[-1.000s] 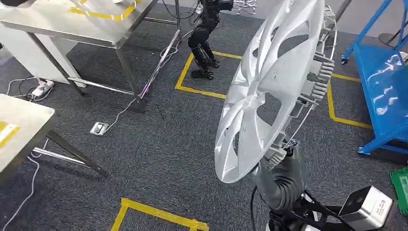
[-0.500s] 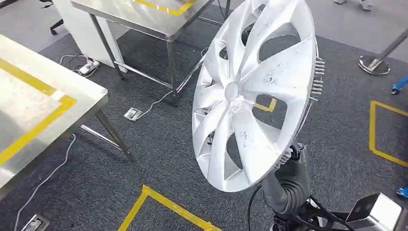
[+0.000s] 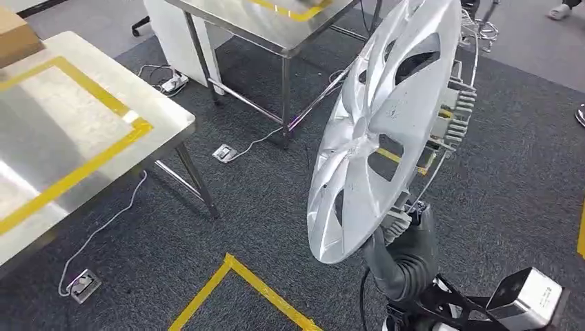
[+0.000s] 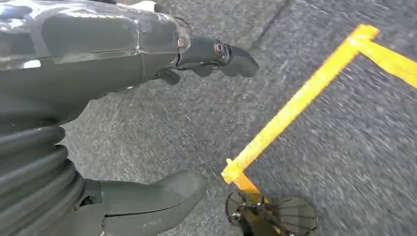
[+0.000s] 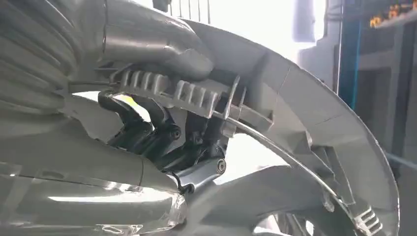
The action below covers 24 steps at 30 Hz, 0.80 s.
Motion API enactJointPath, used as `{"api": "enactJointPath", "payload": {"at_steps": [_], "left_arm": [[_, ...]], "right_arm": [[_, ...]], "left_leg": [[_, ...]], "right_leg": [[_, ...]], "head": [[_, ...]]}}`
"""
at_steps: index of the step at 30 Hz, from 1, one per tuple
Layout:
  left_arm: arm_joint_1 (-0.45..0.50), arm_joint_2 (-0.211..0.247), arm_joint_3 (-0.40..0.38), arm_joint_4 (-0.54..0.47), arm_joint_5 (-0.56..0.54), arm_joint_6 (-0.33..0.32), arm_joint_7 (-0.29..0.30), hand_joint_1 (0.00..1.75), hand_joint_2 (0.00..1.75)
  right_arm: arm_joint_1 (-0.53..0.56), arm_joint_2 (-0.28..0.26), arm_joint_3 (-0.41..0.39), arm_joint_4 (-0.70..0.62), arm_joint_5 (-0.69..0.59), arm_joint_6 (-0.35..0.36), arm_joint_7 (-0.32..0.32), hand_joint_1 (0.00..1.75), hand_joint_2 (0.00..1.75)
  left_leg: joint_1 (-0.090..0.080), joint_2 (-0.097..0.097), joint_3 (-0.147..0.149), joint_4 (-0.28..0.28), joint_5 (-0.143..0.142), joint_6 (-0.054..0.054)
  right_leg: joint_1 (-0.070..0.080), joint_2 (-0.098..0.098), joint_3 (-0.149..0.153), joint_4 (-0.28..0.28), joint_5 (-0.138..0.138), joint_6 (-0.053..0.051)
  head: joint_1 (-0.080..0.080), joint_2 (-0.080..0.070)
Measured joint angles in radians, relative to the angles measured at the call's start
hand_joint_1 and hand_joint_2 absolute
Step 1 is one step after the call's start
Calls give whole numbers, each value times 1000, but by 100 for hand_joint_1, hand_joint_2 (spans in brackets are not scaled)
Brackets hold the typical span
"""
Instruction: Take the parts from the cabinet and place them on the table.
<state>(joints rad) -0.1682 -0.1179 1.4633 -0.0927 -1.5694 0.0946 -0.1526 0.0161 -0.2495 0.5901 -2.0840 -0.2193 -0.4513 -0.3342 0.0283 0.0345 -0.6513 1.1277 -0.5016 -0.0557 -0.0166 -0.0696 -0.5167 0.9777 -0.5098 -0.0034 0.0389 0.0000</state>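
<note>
A: Which part is carried, and by what?

B: A silver hubcap (image 3: 386, 131), spoked, with scuffed paint. The right robot hand (image 3: 407, 241) grips it at the lower rim, fingers (image 5: 147, 123) hooked through the clip ring on its back. It stands nearly upright, tilted slightly, high above the grey carpet (image 3: 262, 207).

A: What does the right wrist view add?

B: The thumb (image 5: 162, 49) presses on the ribbed clips of the rim, and the darker fingers are curled behind the wire ring, so the hubcap (image 5: 305, 123) is clamped.

A: And the left robot hand (image 4: 147, 123)?

B: It hangs over the carpet, holding nothing, thumb (image 4: 157, 196) and dark fingers (image 4: 221, 51) well apart. A corner of yellow tape (image 4: 295, 108) lies below it.

A: Where is the desk?

B: A steel desk (image 3: 41, 200) marked with a yellow tape rectangle stands to the left, well apart from the hubcap. A second steel desk (image 3: 276, 31) stands farther off. Cables (image 3: 103, 227) and floor sockets (image 3: 81, 283) lie on the carpet between them.
</note>
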Motion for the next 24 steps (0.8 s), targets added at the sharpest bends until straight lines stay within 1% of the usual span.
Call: {"api": "enactJointPath", "payload": {"at_steps": [1,2,3,4,5,6,7,8,9,10,11,12,13,14,15,16,17,18,19,20,21,22,23,24], "left_arm": [[-1,1,0,0,0,0,0,0,175],[-3,-2,-1,0,0,0,0,0,175],[-3,-2,-1,0,0,0,0,0,175],[-1,-1,-1,0,0,0,0,0,175],[-1,0,-1,0,0,0,0,0,175],[-2,0,-1,0,0,0,0,0,175],[-4,0,-1,0,0,0,0,0,175],[-6,0,-1,0,0,0,0,0,175],[-9,0,-1,0,0,0,0,0,175],[-10,-1,-1,0,0,0,0,0,175],[-10,-2,-1,0,0,0,0,0,175],[-9,-1,-1,0,0,-1,1,0,175],[-7,-1,-1,0,0,-2,3,0,175],[-6,-1,-1,0,0,-2,3,0,175],[-6,-1,-1,0,0,-2,4,0,175],[-6,-2,-1,0,0,-2,5,0,175],[-5,-7,-1,0,0,-4,5,0,175],[-6,-6,-1,0,0,-4,6,0,175],[-5,-8,-1,0,0,-3,6,0,175],[-4,-8,-1,0,0,-4,6,0,175],[-2,-8,-1,0,0,-4,7,0,175],[-1,-4,-1,0,0,-4,6,0,175],[1,-5,-1,0,0,-4,4,0,175],[-1,-5,-1,0,0,-4,2,0,175]], "right_arm": [[-1,0,0,0,0,0,0,175,175],[-1,0,0,0,0,0,0,175,175],[-1,0,0,0,0,0,0,175,175],[-2,0,0,0,0,0,0,175,175],[-1,0,0,1,0,0,0,175,175],[-1,0,0,0,0,0,0,175,175],[-3,0,-1,0,0,0,0,175,175],[-1,0,-1,0,0,0,0,175,175],[0,0,-2,0,0,0,0,175,175],[1,0,-2,1,0,0,0,175,175],[2,0,-2,1,0,0,0,175,175],[2,0,-2,1,0,0,0,175,175],[2,0,-2,2,0,0,0,175,175],[1,0,-2,3,0,0,0,175,175],[1,0,-2,3,0,0,0,175,175],[0,0,-2,3,0,0,0,175,175],[-2,0,-3,3,0,0,0,175,175],[0,0,-4,2,0,0,0,175,175],[-2,0,-4,2,0,0,0,175,175],[-2,0,-5,2,0,0,0,175,175],[-4,0,-6,2,1,0,0,175,175],[-7,0,-6,2,0,0,0,175,175],[-8,1,-4,3,0,1,0,175,175],[-9,2,-5,2,0,1,0,175,175]], "left_leg": [[1,44,41,-75,21,-5],[-16,86,46,-78,3,2],[-13,67,42,-80,6,30],[-14,61,40,-79,4,40],[-18,47,38,-77,3,47],[-17,34,38,-80,6,55],[-14,18,40,-84,9,63],[-13,4,40,-84,10,68],[-14,-12,39,-84,12,73],[-16,-26,39,-84,13,79],[-20,-43,39,-84,14,83],[-24,-61,40,-83,15,84],[-27,-76,41,-83,15,85],[-30,-93,42,-83,16,87],[-34,-107,43,-84,17,88],[-35,-120,43,-84,18,89],[-34,-126,42,-85,21,87],[-32,-140,37,-84,24,82],[-26,-143,32,-85,27,77],[-22,-152,29,-87,31,71],[-23,-160,28,-92,35,64],[-30,-140,27,-93,33,63],[-37,-51,23,-85,19,56],[-31,-21,4,-43,-17,51]], "right_leg": [[-2,-9,0,13,-10,10],[5,-15,-3,22,-19,21],[7,-20,-1,29,-23,25],[7,-29,2,28,-22,26],[6,-37,5,23,-21,28],[3,-49,7,23,-24,33],[-3,-17,6,32,-41,41],[-5,27,-7,68,-71,41],[-4,49,-37,138,-110,40],[-2,57,-70,211,-143,39],[-1,61,-107,287,-169,36],[0,63,-129,325,-170,31],[2,65,-129,314,-145,24],[6,69,-112,262,-98,13],[11,78,-86,195,-53,1],[19,98,-52,107,-5,-14],[19,137,-35,71,-13,-28],[21,136,-32,56,-2,-26],[26,130,-30,53,-4,-29],[28,123,-30,50,-4,-31],[29,116,-24,37,-3,-33],[17,98,-12,4,9,-25],[15,90,-3,-12,17,-20],[15,80,0,-20,20,-23]], "head": [[-3,0],[-14,0],[-14,0],[-7,0],[-5,0],[-6,0],[-4,0],[-1,0],[8,0],[15,0],[23,0],[29,0],[32,0],[36,0],[39,0],[43,0],[39,0],[31,0],[36,0],[40,0],[45,0],[49,0],[39,0],[22,0]]}}
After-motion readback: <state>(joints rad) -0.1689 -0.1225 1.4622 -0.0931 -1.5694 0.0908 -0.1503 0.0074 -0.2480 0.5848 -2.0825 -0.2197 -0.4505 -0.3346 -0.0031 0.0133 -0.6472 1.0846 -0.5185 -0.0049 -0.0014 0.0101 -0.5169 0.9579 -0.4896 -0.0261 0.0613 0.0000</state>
